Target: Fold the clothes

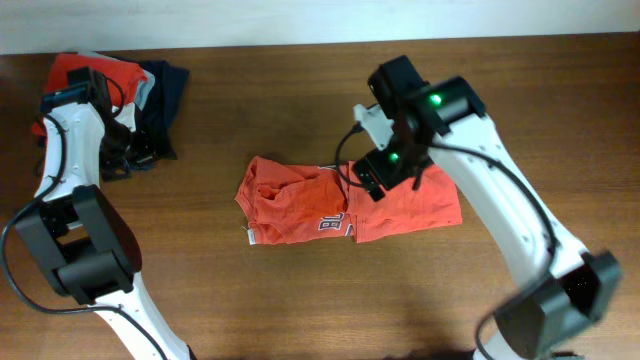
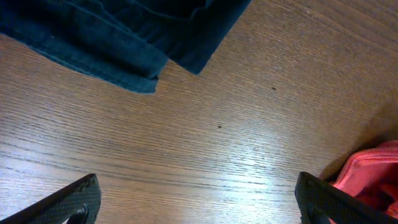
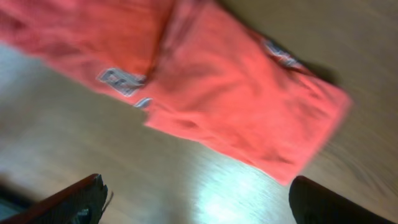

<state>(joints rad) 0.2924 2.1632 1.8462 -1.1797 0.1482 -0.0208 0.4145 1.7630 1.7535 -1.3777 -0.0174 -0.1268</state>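
Seemingly mid-fold on the orange shirt point(image 1: 300, 205), rumpled at frame centre on the bench point(image 1: 300, 300), with right claw point(image 3: 198, 200) wide and empty above it, left claw point(image 2: 198, 198) wide near the upper-left pile point(image 1: 160, 90); next, likely pinching an edge.

A robotics test setup is indicated, most likely a lab: a plain wood-grain desk point(image 1: 300, 300) is set against a pale wall point(image 1: 300, 20), a white left arm point(image 1: 60, 150) and right arm point(image 1: 500, 210) are seen reaching in from its near edge, and an orange shirt point(image 1: 400, 210) and a heap of clothes point(image 1: 160, 85) are laid out.
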